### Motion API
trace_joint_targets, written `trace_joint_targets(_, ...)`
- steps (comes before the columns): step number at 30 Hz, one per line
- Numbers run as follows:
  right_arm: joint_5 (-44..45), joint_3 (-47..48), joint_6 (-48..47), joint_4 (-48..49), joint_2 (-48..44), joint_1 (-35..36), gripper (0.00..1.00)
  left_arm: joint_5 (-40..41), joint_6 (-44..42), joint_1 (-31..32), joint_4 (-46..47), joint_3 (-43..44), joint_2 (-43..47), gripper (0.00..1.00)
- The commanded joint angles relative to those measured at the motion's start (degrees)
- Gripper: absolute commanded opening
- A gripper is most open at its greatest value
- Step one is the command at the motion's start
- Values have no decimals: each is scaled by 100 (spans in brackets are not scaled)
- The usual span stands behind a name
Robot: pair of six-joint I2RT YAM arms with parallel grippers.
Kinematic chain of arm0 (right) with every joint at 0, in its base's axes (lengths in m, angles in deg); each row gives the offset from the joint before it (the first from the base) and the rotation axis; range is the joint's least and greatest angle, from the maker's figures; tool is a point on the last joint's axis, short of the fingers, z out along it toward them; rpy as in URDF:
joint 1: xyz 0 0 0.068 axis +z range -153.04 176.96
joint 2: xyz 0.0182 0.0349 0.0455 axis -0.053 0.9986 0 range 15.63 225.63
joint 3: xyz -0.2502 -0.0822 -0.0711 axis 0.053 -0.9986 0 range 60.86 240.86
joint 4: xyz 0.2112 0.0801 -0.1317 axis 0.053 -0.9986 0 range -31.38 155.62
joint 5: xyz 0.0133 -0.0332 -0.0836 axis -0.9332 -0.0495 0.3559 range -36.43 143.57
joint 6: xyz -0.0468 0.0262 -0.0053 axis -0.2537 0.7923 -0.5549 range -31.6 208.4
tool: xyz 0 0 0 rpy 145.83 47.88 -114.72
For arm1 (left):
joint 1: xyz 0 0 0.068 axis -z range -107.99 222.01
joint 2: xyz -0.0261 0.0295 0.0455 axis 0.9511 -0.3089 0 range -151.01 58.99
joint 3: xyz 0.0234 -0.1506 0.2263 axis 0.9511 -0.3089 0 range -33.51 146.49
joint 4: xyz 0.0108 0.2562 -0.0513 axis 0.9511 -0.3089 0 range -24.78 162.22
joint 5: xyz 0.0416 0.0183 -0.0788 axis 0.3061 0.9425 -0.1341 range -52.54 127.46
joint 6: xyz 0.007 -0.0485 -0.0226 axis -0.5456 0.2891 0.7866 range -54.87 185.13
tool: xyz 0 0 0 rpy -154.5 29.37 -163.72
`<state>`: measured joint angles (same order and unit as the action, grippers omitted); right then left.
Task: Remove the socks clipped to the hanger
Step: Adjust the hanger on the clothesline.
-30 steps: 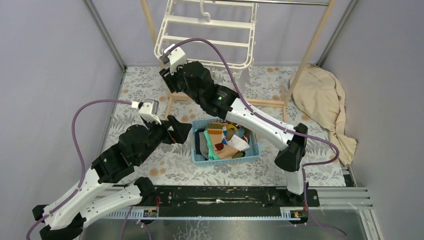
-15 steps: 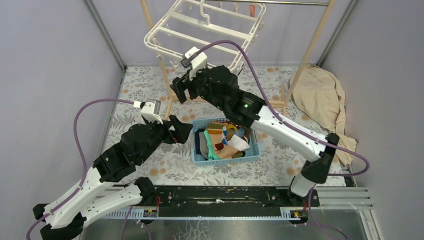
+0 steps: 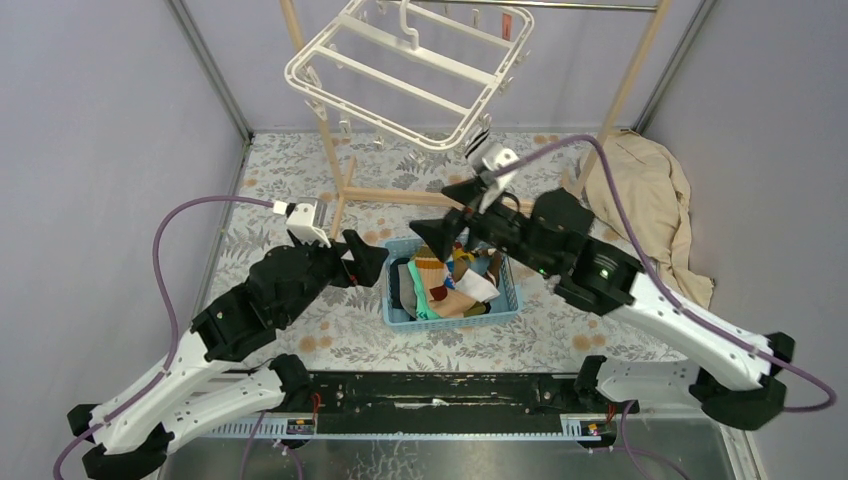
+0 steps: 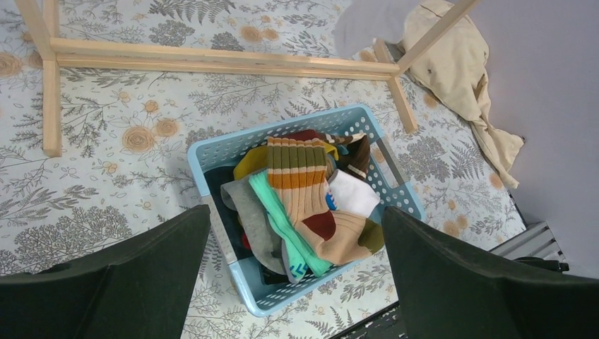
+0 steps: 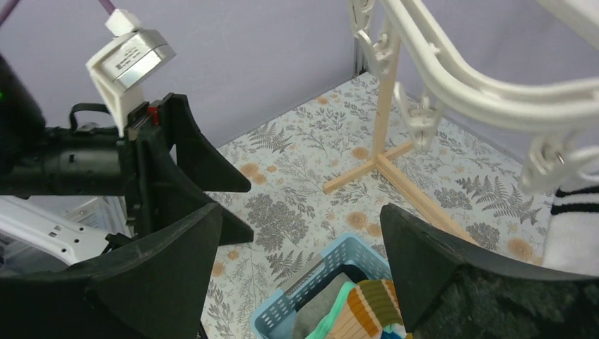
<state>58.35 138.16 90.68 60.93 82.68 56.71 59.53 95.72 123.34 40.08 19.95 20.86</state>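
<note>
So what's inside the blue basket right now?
The blue basket holds socks: a brown-striped sock on top, a teal sock and a white sock beside it. Anything beneath, and the basket's floor, is covered.

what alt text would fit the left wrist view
A blue basket heaped with mixed-colour socks, a brown-striped one on top, sits on a floral table, seen from above and framed by the open left gripper. A wooden rack base crosses the top, and a beige cloth lies at upper right.
</note>
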Motion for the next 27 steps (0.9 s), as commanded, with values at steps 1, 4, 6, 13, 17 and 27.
trace_joint_targets(1,192,-752,249,-142,-842,28,91,12,82,-26,201,-85,-31,99)
trace_joint_targets(4,618,-1411,389,-348,-1415,22,94,-78,110,-26,262,-133,-41,99)
trace_joint_targets(6,867,-1890,561,-436,-1785,20,97,-143,149,-23,309,-208,-1,99)
trace_joint_targets(13,1879,-3083,1154,-939,-2976,20,100,-284,205,-21,393,-567,372,99)
trace_joint_targets(17,2199,-3379,1637,-1303,-3505,20,100,-352,213,-21,391,-812,677,99)
trace_joint_targets(27,3662,-3183,1338,-1179,-2992,-261,98,-895,612,-25,410,-1025,359,99)
